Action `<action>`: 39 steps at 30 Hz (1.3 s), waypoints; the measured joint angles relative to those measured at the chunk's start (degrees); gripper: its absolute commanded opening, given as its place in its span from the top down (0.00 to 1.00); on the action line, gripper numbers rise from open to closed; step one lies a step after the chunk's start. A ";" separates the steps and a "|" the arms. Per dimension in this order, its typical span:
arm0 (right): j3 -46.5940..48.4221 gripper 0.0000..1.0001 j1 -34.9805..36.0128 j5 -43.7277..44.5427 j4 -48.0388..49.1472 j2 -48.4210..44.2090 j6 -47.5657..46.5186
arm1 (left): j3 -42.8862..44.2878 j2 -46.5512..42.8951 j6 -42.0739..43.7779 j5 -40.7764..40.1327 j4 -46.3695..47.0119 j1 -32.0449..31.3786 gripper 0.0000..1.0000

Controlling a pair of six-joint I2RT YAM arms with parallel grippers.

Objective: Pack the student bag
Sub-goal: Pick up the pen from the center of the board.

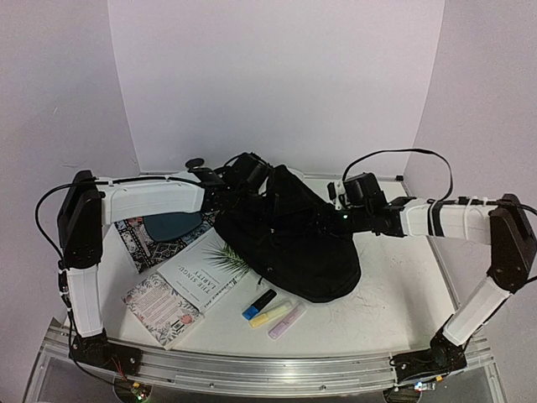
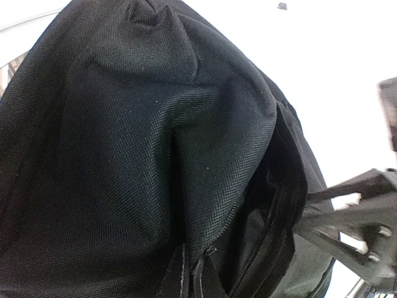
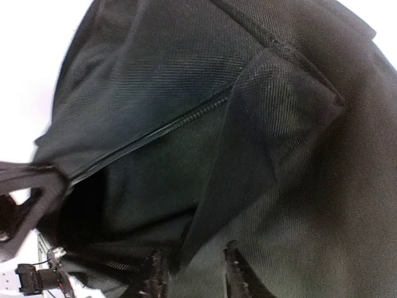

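The student bag (image 1: 289, 243) sits in the middle of the table (image 1: 394, 285), a black fabric heap with its top pulled up towards the back wall and its wider bottom spread out towards the near edge. Its zip (image 3: 155, 133) is undone along one side, and the dark inside shows through the gap.

The left pincer (image 1: 254, 176) is at the bag's raised upper left corner. In its wrist view the two fingers are pressed together on a pinch of black cloth (image 2: 189, 276), with a fold of fabric running up from the grip, so it is closed on the bag and holds that corner up.

The right pincer (image 1: 334, 217) is against the bag's right side, just below the top. In its wrist view the fingers (image 3: 155, 276) stand partly apart, and the edge of a fabric flap comes down into the gap between them (image 3: 192, 273). The flap is not clamped, and I cannot tell whether either finger touches it. Each pincer shows blurred at the edge of the other's wrist view, across the bag's open mouth.

Left of the bag lie a white book (image 1: 205, 273), its right edge tucked under the bag, and a floral book (image 1: 164, 306) nearer the front. Behind them is a patterned mat (image 1: 138, 239) with a teal plate (image 1: 172, 225) on it. Just in front of the bag lie three markers side by side: blue (image 1: 258, 304), yellow (image 1: 273, 315) and purple (image 1: 287, 321)
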 measured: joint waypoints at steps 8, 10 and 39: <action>-3.91 0.54 5.56 3.25 -4.61 -15.01 1.59 | -0.18 0.00 -2.14 1.32 1.28 0.05 1.00; -6.46 0.53 7.71 4.18 -5.09 -18.16 2.12 | -0.18 0.00 -2.86 1.89 1.58 0.29 1.00; 2.96 0.41 36.50 17.13 -26.97 5.12 20.40 | -0.18 0.00 -5.45 7.77 3.70 2.89 1.00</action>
